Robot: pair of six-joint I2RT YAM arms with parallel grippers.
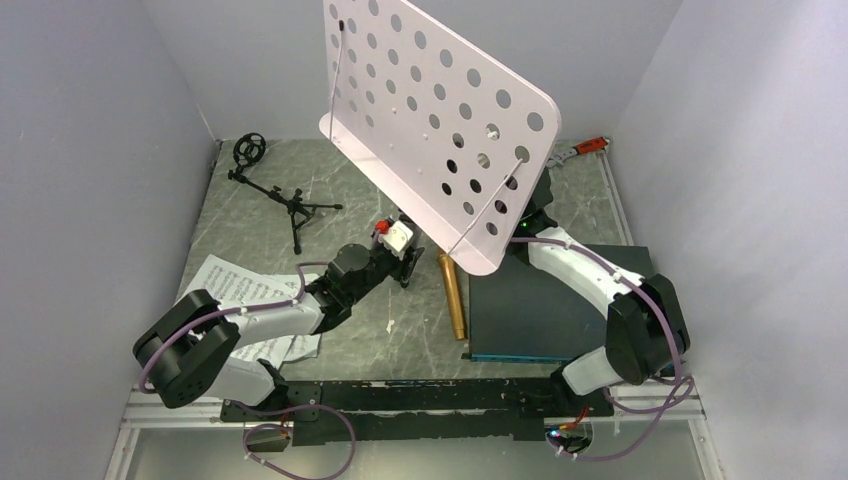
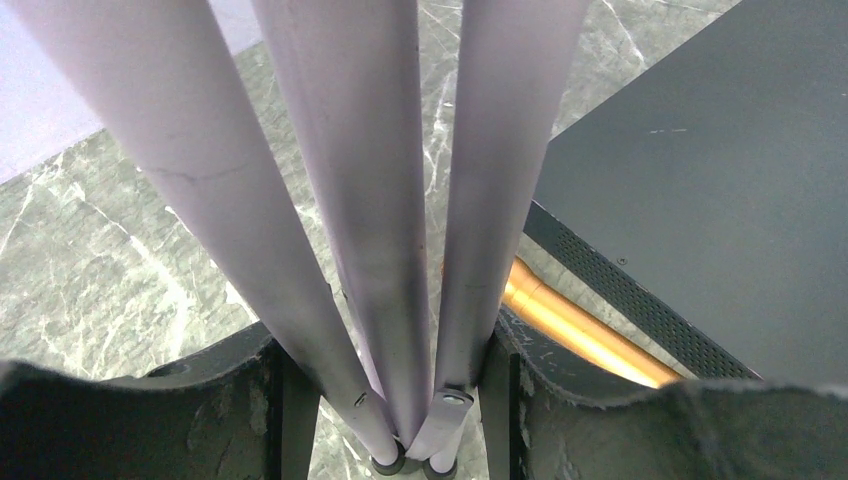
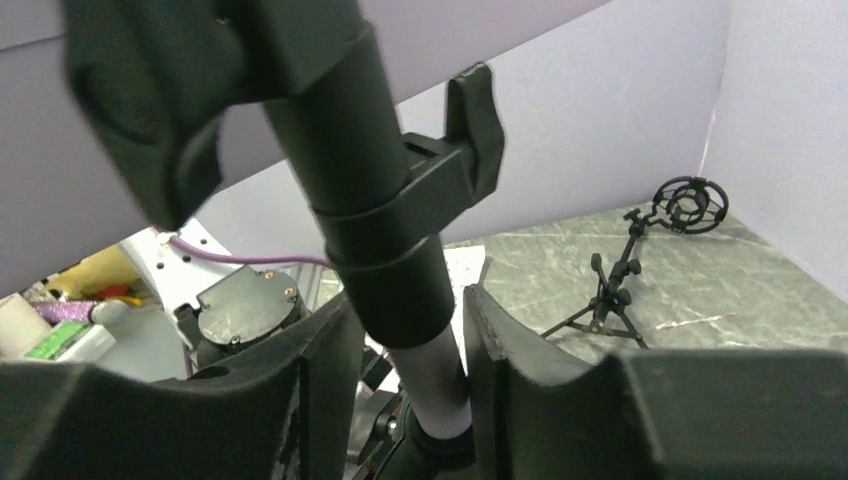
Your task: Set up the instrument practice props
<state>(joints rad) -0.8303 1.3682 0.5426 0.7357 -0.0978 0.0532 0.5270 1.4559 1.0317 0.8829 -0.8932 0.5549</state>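
The pale perforated music stand (image 1: 440, 120) is tilted over the table's middle, its pale tripod legs (image 2: 370, 200) folded together. My left gripper (image 2: 390, 345) is shut on those legs near their feet; it also shows in the top view (image 1: 405, 248). My right gripper (image 3: 410, 310) is closing on the stand's pole (image 3: 435, 370) just below a black clamp collar; in the top view the stand's desk hides it. The gold microphone (image 1: 454, 296) lies on the table beside the legs. The black tripod mic stand (image 1: 288, 198) lies at the back left. White sheet-music pages (image 1: 232, 285) lie under my left arm.
A dark flat board (image 1: 528, 310) lies at the right under my right arm, its edge right beside the microphone (image 2: 585, 328). A red-handled wrench (image 1: 590, 145) lies at the back right. Grey walls close in the table at left, back and right.
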